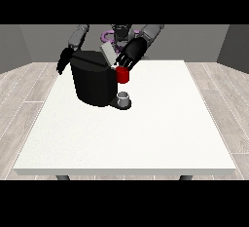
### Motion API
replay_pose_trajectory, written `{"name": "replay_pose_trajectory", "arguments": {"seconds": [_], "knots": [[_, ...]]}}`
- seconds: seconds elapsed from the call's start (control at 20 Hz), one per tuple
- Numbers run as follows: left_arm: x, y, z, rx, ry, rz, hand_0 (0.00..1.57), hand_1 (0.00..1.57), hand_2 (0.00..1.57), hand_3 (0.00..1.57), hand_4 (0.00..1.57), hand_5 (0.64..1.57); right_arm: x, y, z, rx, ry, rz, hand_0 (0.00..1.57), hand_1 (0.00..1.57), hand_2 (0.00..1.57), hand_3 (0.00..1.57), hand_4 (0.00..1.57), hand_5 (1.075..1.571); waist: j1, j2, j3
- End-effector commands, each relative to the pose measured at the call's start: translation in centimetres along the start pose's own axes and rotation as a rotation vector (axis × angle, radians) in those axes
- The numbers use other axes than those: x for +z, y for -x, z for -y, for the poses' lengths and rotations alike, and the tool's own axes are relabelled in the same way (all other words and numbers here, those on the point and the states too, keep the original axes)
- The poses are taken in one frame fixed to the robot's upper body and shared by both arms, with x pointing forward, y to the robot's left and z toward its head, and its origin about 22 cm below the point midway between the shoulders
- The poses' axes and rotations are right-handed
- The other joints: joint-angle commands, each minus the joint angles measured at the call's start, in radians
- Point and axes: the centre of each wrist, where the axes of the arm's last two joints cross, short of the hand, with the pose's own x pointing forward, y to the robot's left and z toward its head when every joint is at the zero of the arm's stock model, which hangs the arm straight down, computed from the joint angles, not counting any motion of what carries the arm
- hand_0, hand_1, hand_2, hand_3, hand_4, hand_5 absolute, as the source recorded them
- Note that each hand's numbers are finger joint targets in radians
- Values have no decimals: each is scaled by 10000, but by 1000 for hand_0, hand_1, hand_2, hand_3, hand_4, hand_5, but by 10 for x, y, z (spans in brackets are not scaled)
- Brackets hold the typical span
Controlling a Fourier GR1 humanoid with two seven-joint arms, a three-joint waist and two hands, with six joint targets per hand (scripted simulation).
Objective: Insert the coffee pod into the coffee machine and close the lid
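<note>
The black coffee machine (92, 82) stands on the white table (160, 123), left of centre. Its grey lid (107, 53) is tilted up at the top. The hand at the view's right (130, 54) hovers at the machine's top front, right beside the raised lid. Just below that hand is a red thing at the machine (122, 75). A small grey thing (124, 98) sits on the machine's low base at the front; I cannot tell whether it is the pod. The hand at the view's left (63, 61) hangs beside the machine's far left side with relaxed fingers, holding nothing.
The table's front edge (126, 171) runs across the lower part of the view. The robot's torso (119, 31) is behind the machine. Wooden floor surrounds the table.
</note>
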Motion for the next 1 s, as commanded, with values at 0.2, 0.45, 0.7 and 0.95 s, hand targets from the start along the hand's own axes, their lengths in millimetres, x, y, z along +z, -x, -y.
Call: {"name": "replay_pose_trajectory", "arguments": {"seconds": [0.2,0.45,0.7,0.95], "knots": [[4,2,-18,-247,-433,-192,1167,1167,1238,1188,412,1571,8,1,-14,-157,-181,321,0,0,0,0,100,1571,-312,225,2],[3,5,-11,-85,-646,54,1225,1225,1261,1206,376,1571,-4,-8,7,-105,96,218,0,0,0,0,0,1571,-162,138,1],[8,-17,-47,-575,-981,422,1198,1198,1224,1168,355,1571,-8,-7,3,-169,10,124,0,0,0,0,0,1571,-169,396,6],[9,13,-20,-927,-1119,137,1269,1269,1275,1176,171,1571,-6,-14,10,102,49,200,0,0,0,0,0,1571,-236,171,-1]]}}
